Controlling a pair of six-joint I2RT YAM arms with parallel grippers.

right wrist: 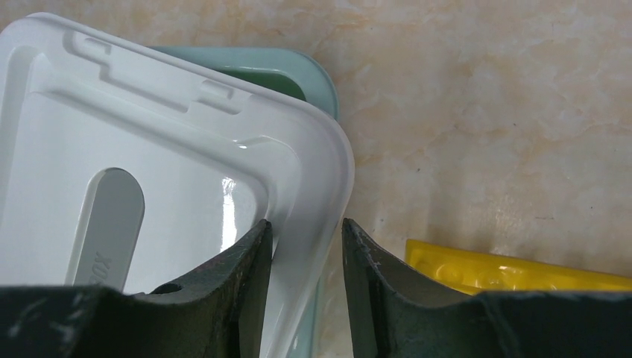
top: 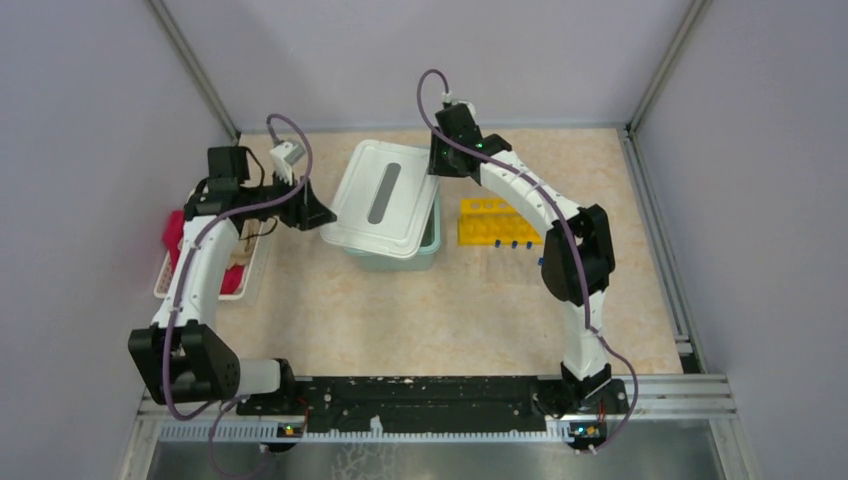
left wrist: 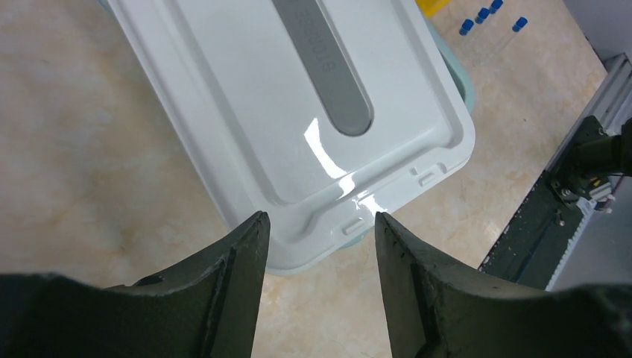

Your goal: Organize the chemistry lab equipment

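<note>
The yellow tube rack (top: 490, 222) lies right of a green bin (top: 400, 260), and its edge shows in the right wrist view (right wrist: 507, 272). Several blue-capped tubes (top: 514, 244) lie on the table at its near edge and also show in the left wrist view (left wrist: 484, 13). A white lid (top: 385, 195) sits askew on the bin. My right gripper (right wrist: 305, 222) is shut on the lid's rim (right wrist: 328, 171) near its far right corner. My left gripper (left wrist: 319, 216) is open and empty, just off the lid's left corner (left wrist: 358, 201). The flask, beakers and squeeze bottle are out of view.
A white slatted basket (top: 165, 280) with pink cloth (top: 172, 232) stands at the left wall, under my left arm. The bin's inside shows a little at its right side (top: 436, 232). A metal rail (top: 655, 230) runs along the right edge.
</note>
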